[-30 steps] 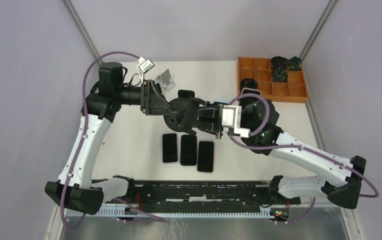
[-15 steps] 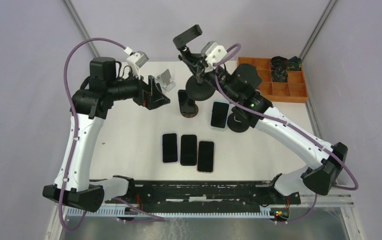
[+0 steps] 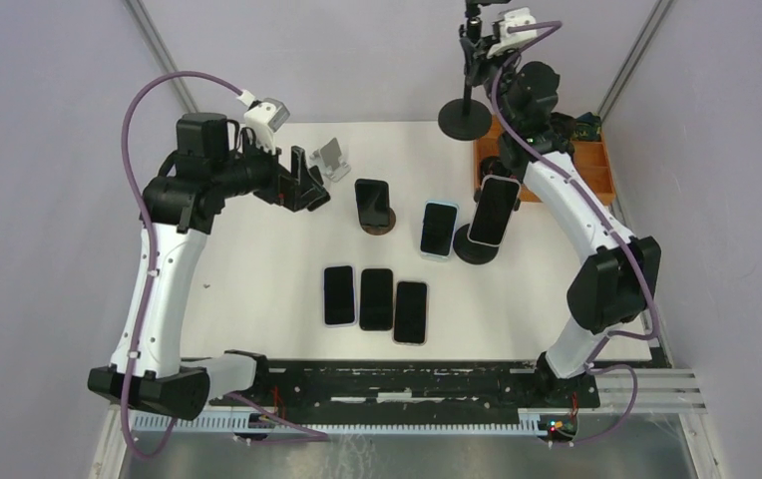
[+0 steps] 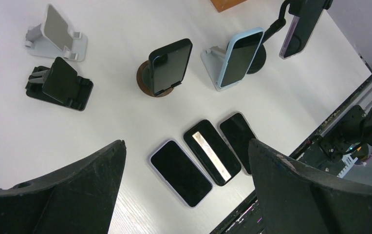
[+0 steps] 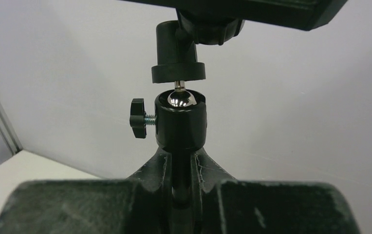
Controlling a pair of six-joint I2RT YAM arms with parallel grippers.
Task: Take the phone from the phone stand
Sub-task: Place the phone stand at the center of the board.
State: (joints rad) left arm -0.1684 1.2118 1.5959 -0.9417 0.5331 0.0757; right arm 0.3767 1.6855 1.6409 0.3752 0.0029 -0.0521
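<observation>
Nearest you, 3 flat phones [image 3: 375, 299] lie side by side. Mid-table, 3 propped phones [image 3: 438, 228] lean on stands. Your left gripper [image 3: 309, 185] hovers with its jaws spread wide. Farthest, your right gripper [image 5: 181, 170] is clamped on the raised black phone stand [image 3: 465, 118].

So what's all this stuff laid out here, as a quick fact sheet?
Phones on stands: black phone, blue-cased phone, third phone
Lying on table: flat phones, three in a row
Empty stands: grey stand, black stand
Left jaws: open, holding nothing
Right jaws: shut on pole stand, held up in the air
</observation>
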